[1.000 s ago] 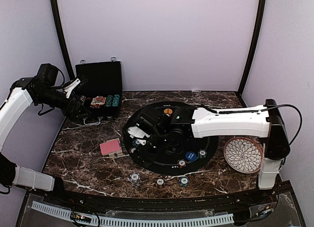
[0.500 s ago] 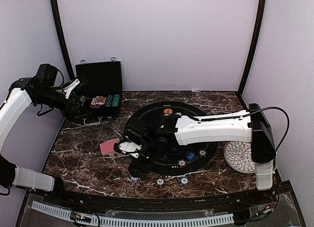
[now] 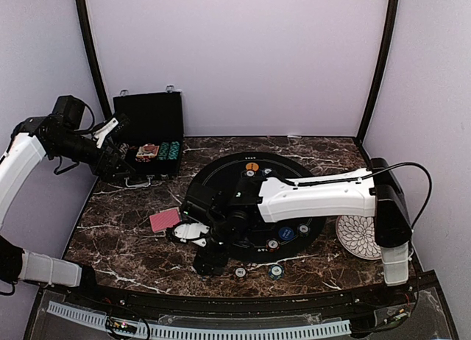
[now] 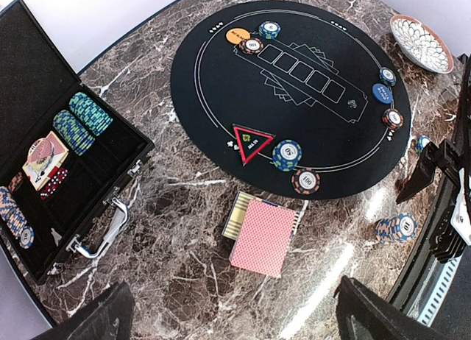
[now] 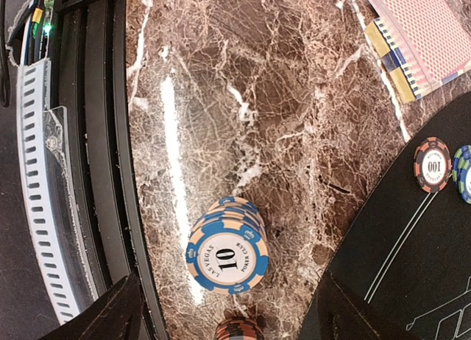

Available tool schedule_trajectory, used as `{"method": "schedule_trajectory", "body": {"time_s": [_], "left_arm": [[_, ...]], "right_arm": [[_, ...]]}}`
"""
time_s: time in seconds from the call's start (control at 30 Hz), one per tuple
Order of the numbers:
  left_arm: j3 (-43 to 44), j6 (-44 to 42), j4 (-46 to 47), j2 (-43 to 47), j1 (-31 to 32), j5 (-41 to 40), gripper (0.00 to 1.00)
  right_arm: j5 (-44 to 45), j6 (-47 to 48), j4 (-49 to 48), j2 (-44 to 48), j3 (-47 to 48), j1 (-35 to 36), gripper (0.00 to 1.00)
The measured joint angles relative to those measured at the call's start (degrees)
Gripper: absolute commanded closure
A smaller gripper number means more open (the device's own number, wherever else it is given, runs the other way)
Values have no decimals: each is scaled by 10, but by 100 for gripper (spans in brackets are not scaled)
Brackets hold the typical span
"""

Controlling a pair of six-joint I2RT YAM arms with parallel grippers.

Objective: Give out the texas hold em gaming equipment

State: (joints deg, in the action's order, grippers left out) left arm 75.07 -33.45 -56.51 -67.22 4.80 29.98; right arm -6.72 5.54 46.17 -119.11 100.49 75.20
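My right gripper (image 3: 200, 250) hangs open just over a stack of blue "10" poker chips (image 5: 227, 252) on the marble near the front edge, one finger on each side and neither touching it. A red chip stack (image 5: 239, 330) stands right beside it. The pink-backed playing cards (image 4: 263, 235) lie left of the black round mat (image 4: 221, 82). On the mat are a red-edged triangle marker (image 4: 252, 141), single chips (image 4: 287, 154), an orange button (image 4: 238, 35) and a blue button (image 4: 380, 93). My left gripper (image 3: 114, 134) is open, high by the case.
The open black case (image 4: 51, 156) at the back left holds teal chip rows and more cards. A white petal plate (image 3: 358, 237) sits at the right, partly behind the right arm. One more chip stack stands near the front rail (image 5: 96, 171).
My right arm has swung from over the mat to the front left and come down over the blue chip stack. The left arm has stayed where it was.
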Motion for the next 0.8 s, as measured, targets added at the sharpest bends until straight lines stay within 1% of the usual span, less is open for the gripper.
{"method": "schedule_trajectory", "body": {"time_s": [0.5,0.8], "left_arm": [[-2,0,-4,34,0,2,1],[-2,1,-6,37,0,2,1]], "right_arm": [[10,0,-26,-21,0,3,20],[6,0,-37,-38,0,8,24]]}}
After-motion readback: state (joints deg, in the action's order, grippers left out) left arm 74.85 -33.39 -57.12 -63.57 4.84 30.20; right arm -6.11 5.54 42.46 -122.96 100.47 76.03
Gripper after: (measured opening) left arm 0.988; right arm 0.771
